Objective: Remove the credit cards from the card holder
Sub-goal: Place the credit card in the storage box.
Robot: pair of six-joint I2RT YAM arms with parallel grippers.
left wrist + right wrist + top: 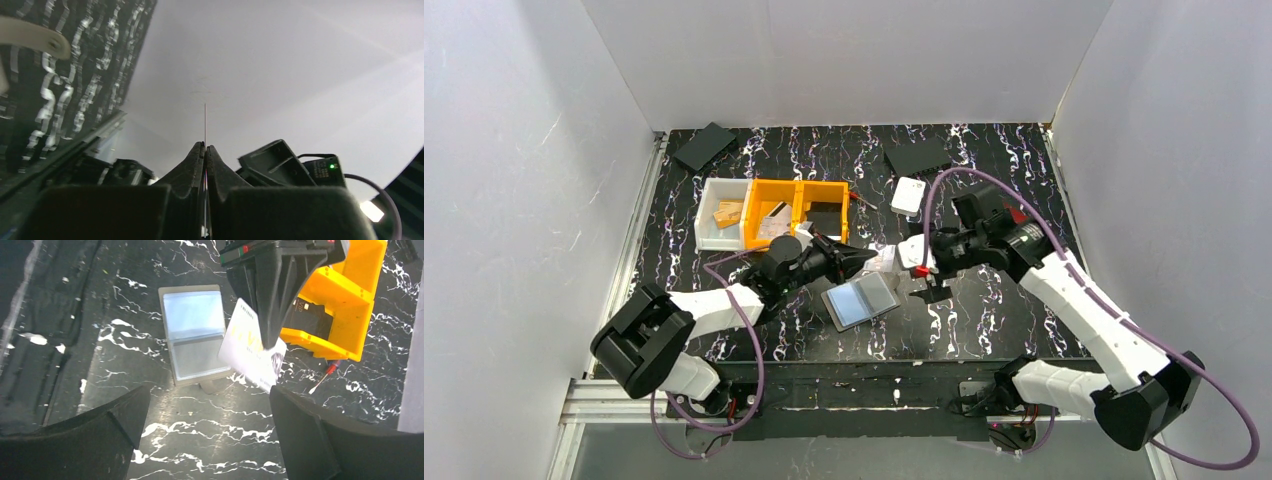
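White plastic: we see one credit card (248,357) clamped in the fully clenched left pincer (267,340), held clear of the bench (994,310). From the left wrist, the card shows edge-on as a thin line rising from the closed fingertips. The right pincer (210,400) is spread wide, gripping nothing, facing the card. We count one card holder (861,300), lying open flat on the bench between the arms, near the held card, with one pale blue face and one grey face. Whether cards sit inside, we cannot tell. Beyond it: two yellow-orange bins (774,183) and one white bin (704,215).
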